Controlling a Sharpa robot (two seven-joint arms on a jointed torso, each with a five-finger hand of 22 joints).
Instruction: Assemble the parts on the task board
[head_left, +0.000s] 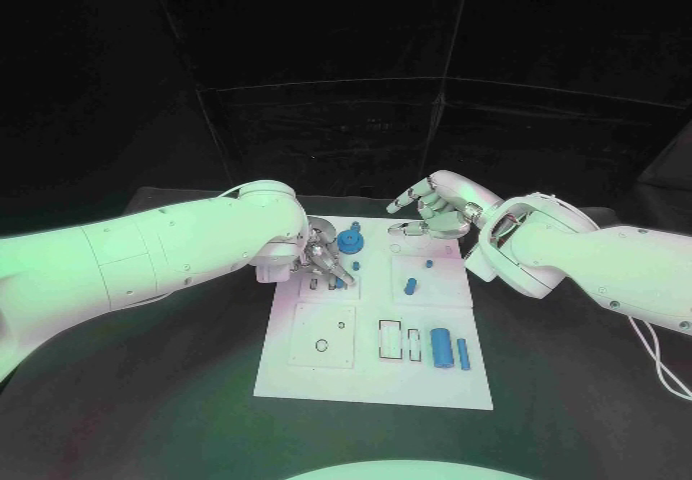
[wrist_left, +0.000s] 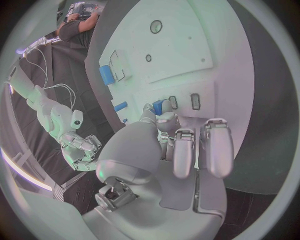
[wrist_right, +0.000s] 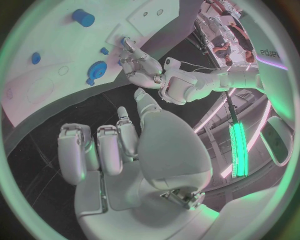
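On the near end of the task board (head_left: 372, 385) two blue cylinders (head_left: 441, 346) lay side by side, the thinner one (head_left: 464, 352) to the right, just beside a pair of dark-outlined rectangular slots (head_left: 391, 338). Left of those sat a raised square panel (head_left: 323, 336) with a small ring (head_left: 322, 346) on it. Toward the middle of the board a short blue part (head_left: 411, 286) lay alone, with a smaller blue peg (head_left: 428, 265) just beyond it.

Farther back, the left hand (head_left: 323, 262) hung over the board's left side, fingers pointing down onto a blue part (head_left: 336, 282); whether it gripped that piece could not be told. Just past it stood a round blue gear-like part (head_left: 348, 241).

At the far edge the right hand (head_left: 431, 208) hovered above the board's corner with fingers loosely apart and nothing in them. The black table (head_left: 188, 400) surrounded the board.
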